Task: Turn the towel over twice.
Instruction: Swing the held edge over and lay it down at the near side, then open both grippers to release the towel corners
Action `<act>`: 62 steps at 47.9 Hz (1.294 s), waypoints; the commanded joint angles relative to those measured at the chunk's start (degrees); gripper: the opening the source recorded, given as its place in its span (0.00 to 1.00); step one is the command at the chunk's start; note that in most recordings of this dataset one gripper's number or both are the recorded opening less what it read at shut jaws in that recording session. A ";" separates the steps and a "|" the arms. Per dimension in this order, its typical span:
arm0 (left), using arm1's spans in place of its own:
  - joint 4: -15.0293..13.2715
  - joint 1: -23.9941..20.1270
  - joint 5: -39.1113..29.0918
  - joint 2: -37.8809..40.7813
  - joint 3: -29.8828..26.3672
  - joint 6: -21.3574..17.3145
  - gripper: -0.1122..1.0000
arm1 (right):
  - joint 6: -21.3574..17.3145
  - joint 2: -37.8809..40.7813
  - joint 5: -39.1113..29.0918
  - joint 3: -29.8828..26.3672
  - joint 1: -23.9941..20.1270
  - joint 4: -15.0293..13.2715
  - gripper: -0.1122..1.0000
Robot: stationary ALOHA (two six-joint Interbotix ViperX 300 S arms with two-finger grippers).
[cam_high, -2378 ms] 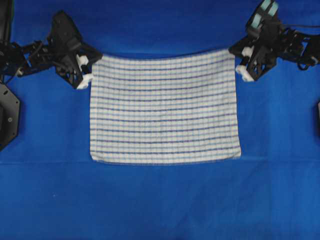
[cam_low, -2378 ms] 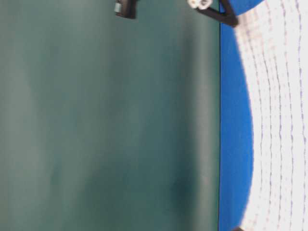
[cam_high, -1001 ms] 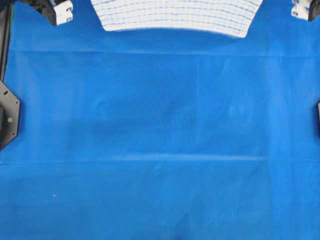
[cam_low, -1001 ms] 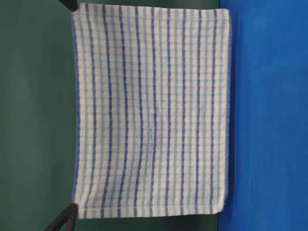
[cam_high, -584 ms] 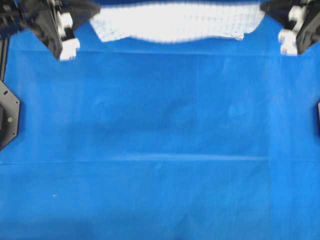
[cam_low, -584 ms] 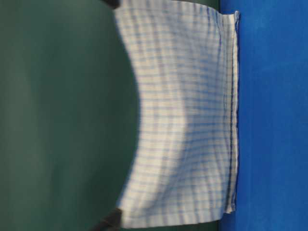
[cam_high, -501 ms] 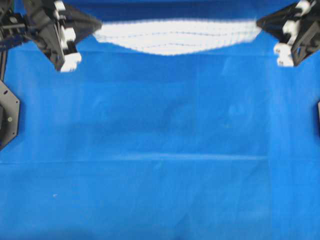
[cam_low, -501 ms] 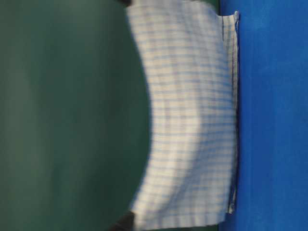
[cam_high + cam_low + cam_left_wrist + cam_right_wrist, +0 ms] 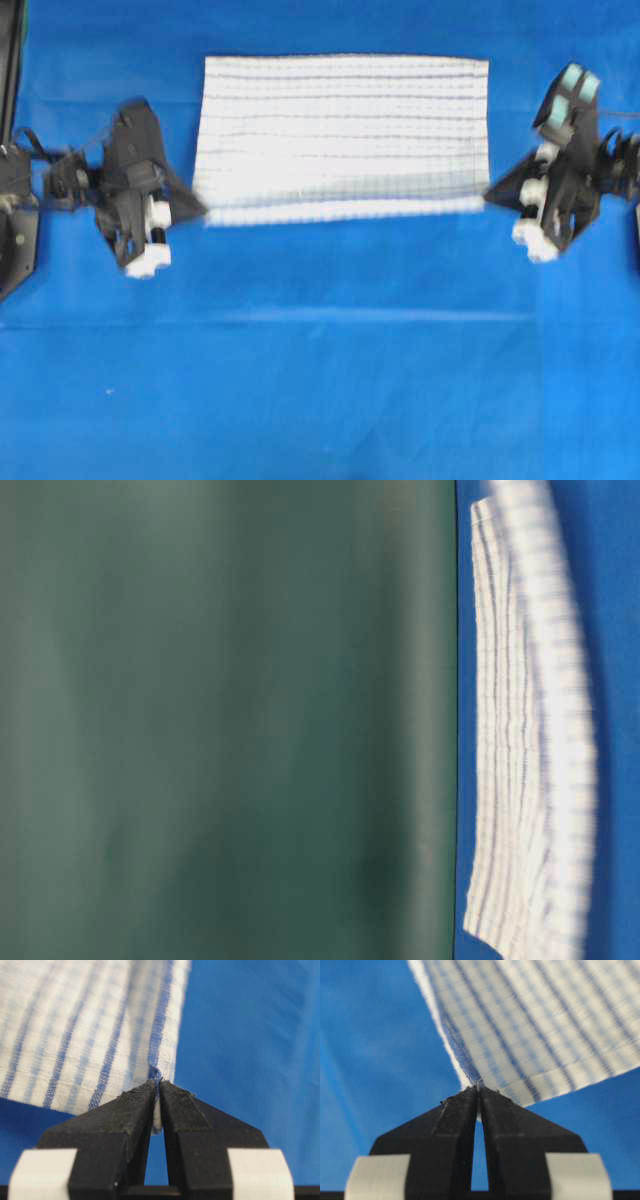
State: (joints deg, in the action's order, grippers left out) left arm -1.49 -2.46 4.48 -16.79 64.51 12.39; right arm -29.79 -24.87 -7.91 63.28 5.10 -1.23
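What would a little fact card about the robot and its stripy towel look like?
towel: white with blue stripes, far part lying on the cover
near edge: stretched straight between the two arms
left pincer: shut on the towel's near-left corner
right pincer: shut on the towel's near-right corner
table cover: plain blue
blur: the towel looks smeared in the table-level view, so it seems to be moving
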 commanded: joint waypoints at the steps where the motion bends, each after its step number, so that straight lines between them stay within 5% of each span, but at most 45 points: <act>1: 0.00 4.39 1.23 2.20 -0.53 2.90 0.13 | -2.37 2.29 1.41 -0.97 -4.39 0.09 0.15; 8: 0.00 11.51 1.41 6.42 -1.41 8.17 0.13 | -7.29 7.38 4.04 -1.49 -10.72 0.09 0.14; 22: 0.00 15.82 1.49 8.61 -1.85 10.28 0.13 | -10.11 13.71 4.83 -4.83 -17.40 0.09 0.14; 48: 0.00 15.91 1.32 8.35 -2.20 10.11 0.14 | -10.11 13.71 3.78 -5.45 -17.93 -0.09 0.15; 52: 0.00 15.91 0.97 7.82 -2.37 9.93 0.25 | -10.11 13.10 3.25 -5.80 -17.93 -0.09 0.18; 62: 0.00 15.91 -1.76 2.81 -3.25 9.14 0.76 | -9.40 9.23 -0.79 -7.38 -17.84 -2.55 0.70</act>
State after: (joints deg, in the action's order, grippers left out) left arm -1.41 13.27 3.43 -11.07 62.58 21.71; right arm -39.29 -13.18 -7.65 57.48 -12.57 -2.46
